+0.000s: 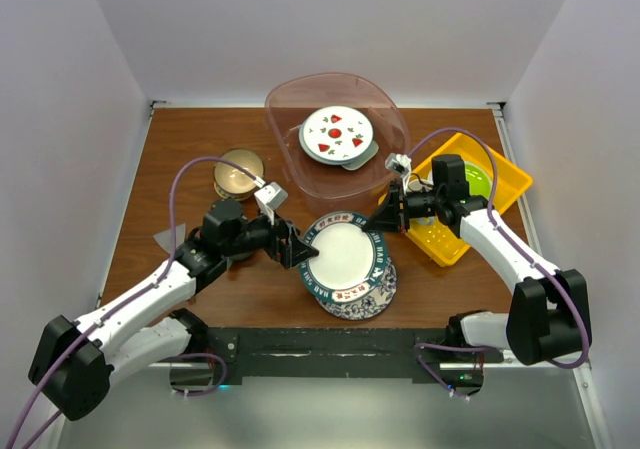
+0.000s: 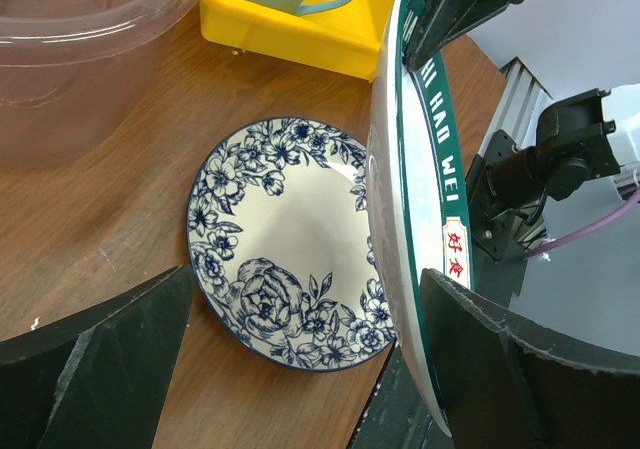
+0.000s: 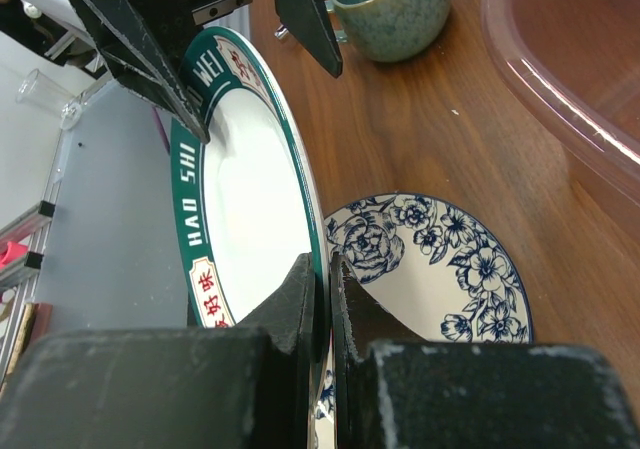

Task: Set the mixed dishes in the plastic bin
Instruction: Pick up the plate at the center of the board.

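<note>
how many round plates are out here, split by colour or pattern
red strawberry plate: 1
green-rimmed plate: 1
blue floral plate: 1
lime-green plate: 1
pale blue plate: 1
total: at least 5

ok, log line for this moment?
right gripper: shut on green-rimmed plate; left gripper: open, straddling opposite rim; plate: raised over blue floral plate

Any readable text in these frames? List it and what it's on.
"HAO SHI" ... "WEI": rim of the green-rimmed plate, right wrist view.
"HI HAO WEI": same rim, left wrist view.
Red Chinese characters on its white rim labels: "好食".
Nothing else legible.
</note>
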Tool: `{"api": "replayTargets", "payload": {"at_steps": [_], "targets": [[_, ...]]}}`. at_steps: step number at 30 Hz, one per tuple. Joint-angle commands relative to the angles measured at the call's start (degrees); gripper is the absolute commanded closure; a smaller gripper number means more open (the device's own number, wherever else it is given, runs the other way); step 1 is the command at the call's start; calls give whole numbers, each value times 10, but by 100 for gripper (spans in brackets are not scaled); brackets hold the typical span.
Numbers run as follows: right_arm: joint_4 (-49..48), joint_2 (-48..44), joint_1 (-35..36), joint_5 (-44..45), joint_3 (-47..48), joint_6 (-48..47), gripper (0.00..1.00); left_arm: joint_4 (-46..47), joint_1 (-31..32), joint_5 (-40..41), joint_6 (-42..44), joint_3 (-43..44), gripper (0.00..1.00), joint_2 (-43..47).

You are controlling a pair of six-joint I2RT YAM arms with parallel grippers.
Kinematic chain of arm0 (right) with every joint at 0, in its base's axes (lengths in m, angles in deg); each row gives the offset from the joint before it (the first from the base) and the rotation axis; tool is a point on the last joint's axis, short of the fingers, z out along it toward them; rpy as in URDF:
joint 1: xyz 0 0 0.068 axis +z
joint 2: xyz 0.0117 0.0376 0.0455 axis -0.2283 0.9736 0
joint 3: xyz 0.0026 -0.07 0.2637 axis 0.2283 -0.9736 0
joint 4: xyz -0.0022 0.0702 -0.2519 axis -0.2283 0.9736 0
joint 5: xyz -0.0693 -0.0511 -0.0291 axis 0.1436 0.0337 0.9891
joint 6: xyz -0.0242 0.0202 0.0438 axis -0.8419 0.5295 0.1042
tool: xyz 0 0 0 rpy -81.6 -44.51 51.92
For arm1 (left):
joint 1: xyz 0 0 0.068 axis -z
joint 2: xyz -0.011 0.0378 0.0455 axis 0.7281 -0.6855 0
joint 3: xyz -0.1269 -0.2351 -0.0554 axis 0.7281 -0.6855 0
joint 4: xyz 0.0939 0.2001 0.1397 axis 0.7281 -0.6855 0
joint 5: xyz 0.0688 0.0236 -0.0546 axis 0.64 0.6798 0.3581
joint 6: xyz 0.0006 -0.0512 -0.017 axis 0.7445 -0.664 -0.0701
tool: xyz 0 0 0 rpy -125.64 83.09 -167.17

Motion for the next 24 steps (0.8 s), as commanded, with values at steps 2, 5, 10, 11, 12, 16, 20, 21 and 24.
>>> {"api": "replayTargets", "payload": {"at_steps": [2,5,10,11,12,16,20,21,24], "targets": [[-6,-7,2,-52,28,2,100,32,2,-13,4,15,0,-8],[-6,-8,3,-52,28,2,100,40,4,-21,-1,11,0,-10],[-6,-7,3,-52,28,2,100,49,5,-24,-7,7,0,-12],[-6,-8,2,-52,28,2,100,50,5,-24,-9,6,0,-13],[-6,-8,3,-52,28,2,100,51,5,-24,-9,6,0,-14],[-6,-8,3,-53,28,2,100,55,6,-21,-11,4,0,-20],[-7,-7,2,-54,27,2,100,62,7,-24,-16,1,1,-28],[-7,-8,2,-54,27,3,100,67,8,-25,-18,1,1,-29],[-7,-7,3,-53,27,3,100,79,9,-34,-24,1,8,-40]]}}
